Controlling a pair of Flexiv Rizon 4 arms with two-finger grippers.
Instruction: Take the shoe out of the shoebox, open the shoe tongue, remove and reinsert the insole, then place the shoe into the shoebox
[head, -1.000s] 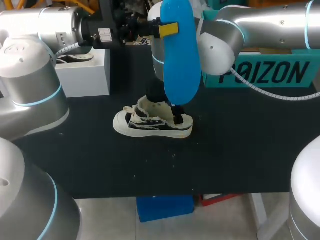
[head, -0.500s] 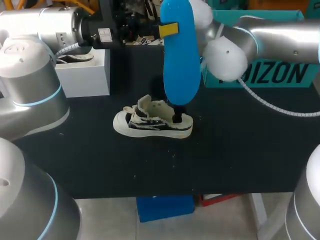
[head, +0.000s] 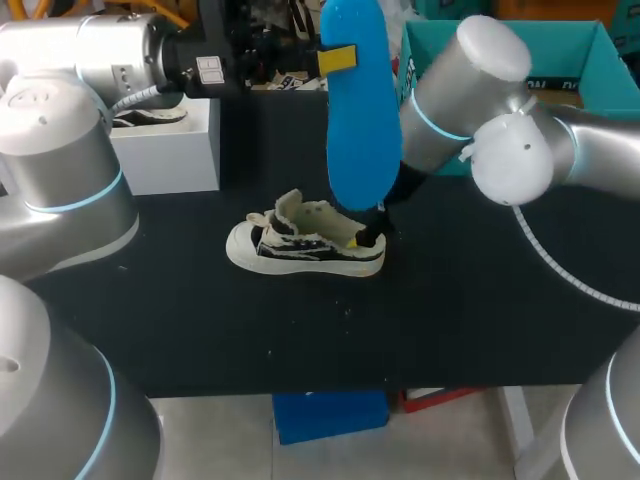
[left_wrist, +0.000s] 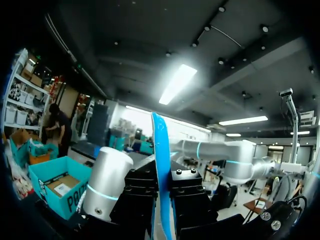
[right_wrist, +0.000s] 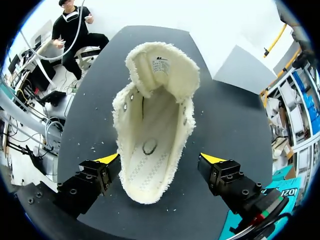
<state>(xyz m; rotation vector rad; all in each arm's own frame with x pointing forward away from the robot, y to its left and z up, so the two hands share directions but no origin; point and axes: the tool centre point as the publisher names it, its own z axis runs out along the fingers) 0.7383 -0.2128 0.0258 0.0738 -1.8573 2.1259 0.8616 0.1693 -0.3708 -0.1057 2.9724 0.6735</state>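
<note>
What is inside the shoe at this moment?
Only a bare cream footbed with stitching and an oval mark; no insole lies in the shoe. The blue insole is clamped in the left gripper, above the table. The tongue covers the toe end.

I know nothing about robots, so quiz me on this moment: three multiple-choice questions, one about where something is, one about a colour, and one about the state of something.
1. Where is the shoe?
A. Standing on the black table
B. Hanging in the air
C. Lying on the floor

2. What colour is the insole held up in the air?
A. Red
B. Blue
C. Green

3. How is the right tool at the shoe's heel?
A. Clamped on the shoe
B. Gripping the insole
C. Open

Answers:
1 A: the head view shows its sole resting on the table.
2 B: it is bright blue in the head view.
3 C: the right wrist view shows its fingers spread wide, with a clear gap between one tip and the heel.
</note>
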